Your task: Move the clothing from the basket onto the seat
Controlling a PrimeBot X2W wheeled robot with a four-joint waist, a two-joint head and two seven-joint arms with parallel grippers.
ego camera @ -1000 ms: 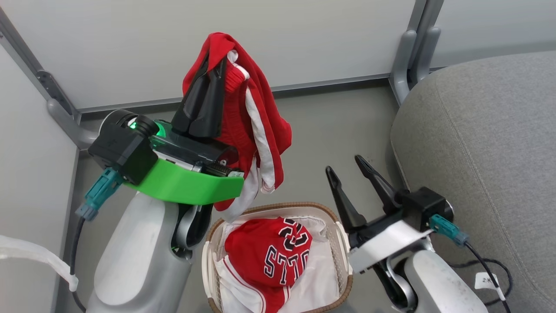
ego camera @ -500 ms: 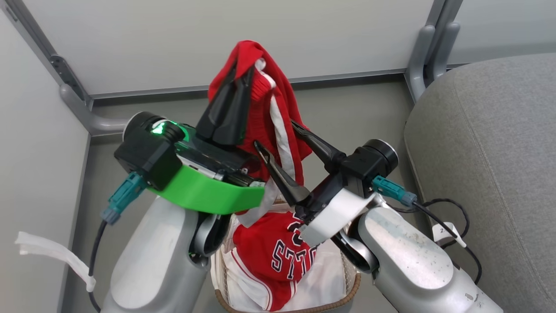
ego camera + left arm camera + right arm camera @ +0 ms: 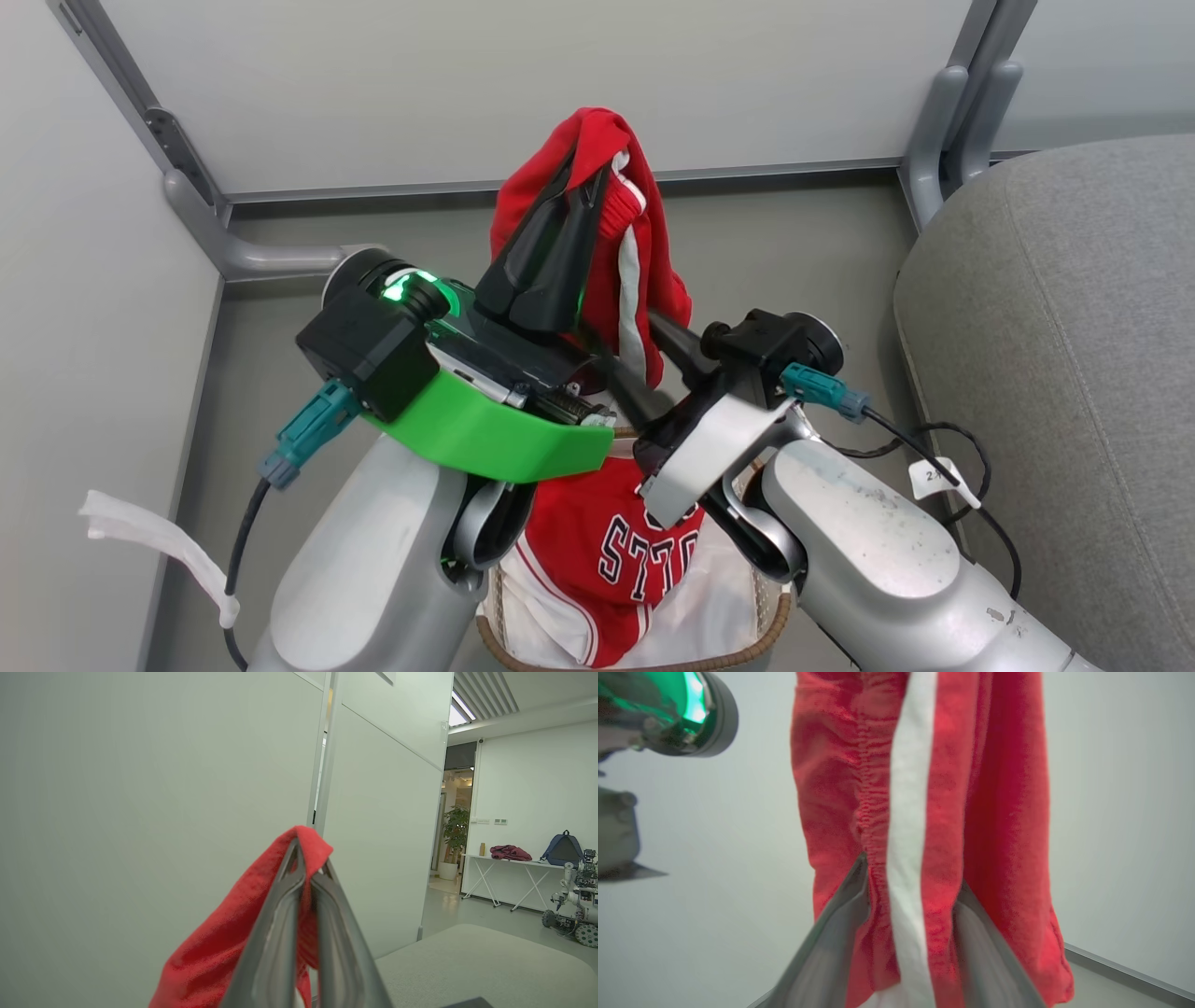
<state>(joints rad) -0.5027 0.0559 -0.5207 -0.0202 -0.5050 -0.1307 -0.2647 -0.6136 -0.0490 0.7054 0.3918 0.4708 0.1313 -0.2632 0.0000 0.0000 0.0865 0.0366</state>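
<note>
Nothing on the seat (image 3: 1074, 327) yet. Left gripper (image 3: 586, 182) jaws are clamped on the shorts (image 3: 653, 280), held high over the basket (image 3: 775, 616). Right gripper (image 3: 913, 872) jaws stand apart around the hanging cloth, grip unclear. Jersey (image 3: 616, 541) lies in the basket. Both garments left to move. Basket sits on grey floor (image 3: 775, 243), in a corner of pale partition walls (image 3: 467, 84), seat at robot's right.

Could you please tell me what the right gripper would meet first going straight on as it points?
The red shorts, hanging from the left gripper; they sit between the fingers of the right gripper.
</note>
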